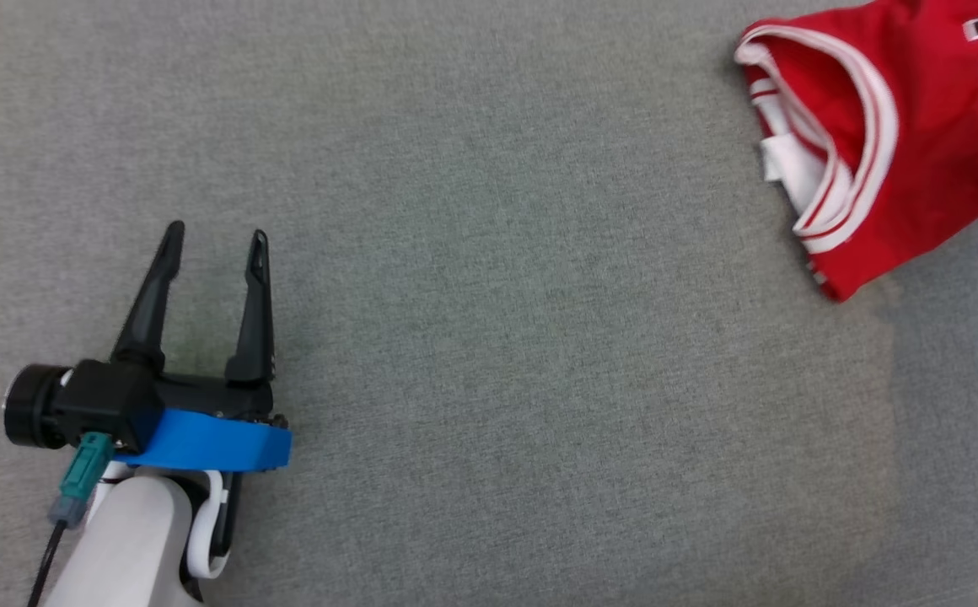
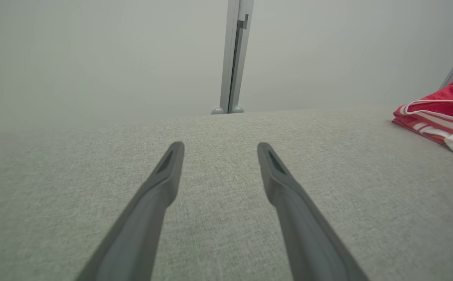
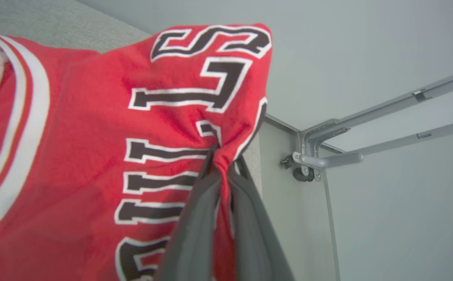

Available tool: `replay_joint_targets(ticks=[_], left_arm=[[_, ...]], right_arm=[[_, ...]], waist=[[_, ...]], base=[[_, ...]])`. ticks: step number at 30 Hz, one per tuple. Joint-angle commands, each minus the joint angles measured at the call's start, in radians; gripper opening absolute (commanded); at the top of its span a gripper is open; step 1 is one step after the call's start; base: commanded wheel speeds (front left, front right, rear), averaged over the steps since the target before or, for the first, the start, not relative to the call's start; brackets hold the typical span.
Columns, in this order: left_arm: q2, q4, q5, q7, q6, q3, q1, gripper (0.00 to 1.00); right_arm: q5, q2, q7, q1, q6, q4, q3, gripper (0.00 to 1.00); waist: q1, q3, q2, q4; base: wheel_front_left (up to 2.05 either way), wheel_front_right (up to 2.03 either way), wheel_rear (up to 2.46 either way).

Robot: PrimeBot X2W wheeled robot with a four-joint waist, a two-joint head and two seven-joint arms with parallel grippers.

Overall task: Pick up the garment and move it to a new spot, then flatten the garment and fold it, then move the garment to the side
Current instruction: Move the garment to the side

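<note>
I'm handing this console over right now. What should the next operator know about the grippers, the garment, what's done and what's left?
Left gripper: jaws open, empty, over the grey surface, well apart from the garment.
Right gripper: jaws shut on a pinch of the red jersey, beside the lettering.
Jersey: folded, at the far right of the head view, on the grey surface.
Done: the fold and the grasp.
Left: move it aside.
</note>
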Motion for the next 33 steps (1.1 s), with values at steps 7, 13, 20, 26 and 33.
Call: replay_joint_targets(ticks=[7,13,20,26,33], left_arm=[[0.047,-0.074,0.023,0.015,0.012,0.012,-0.040,1.00],[0.058,-0.107,0.031,0.031,0.014,0.002,-0.045,1.00],[0.062,-0.125,0.030,0.035,0.023,0.001,-0.046,1.00],[0.042,-0.091,0.014,0.022,0.016,-0.012,-0.035,1.00],[0.011,-0.009,-0.008,0.005,0.010,-0.015,0.004,1.00]], right_arm=[[-0.088,-0.067,-0.088,-0.055,-0.001,0.074,-0.123,0.00],[-0.164,-0.100,-0.145,-0.057,-0.001,0.100,-0.167,0.00],[-0.240,-0.086,-0.143,-0.033,-0.001,0.161,-0.256,0.50],[-0.308,-0.051,-0.165,-0.004,-0.001,0.190,-0.341,1.00],[-0.315,0.039,-0.280,0.064,-0.001,0.184,-0.374,1.00]], waist=[[-0.0002,0.096,-0.0003,-0.010],[-0.0002,0.128,-0.0003,0.007],[-0.0002,0.137,-0.0003,0.031],[-0.0002,0.094,-0.0003,0.046],[-0.0002,-0.045,-0.0003,0.058]], base=[[0.00,0.00,0.00],[0.00,0.00,0.00],[0.00,0.00,0.00],[0.00,0.00,0.00],[0.00,0.00,0.00]])
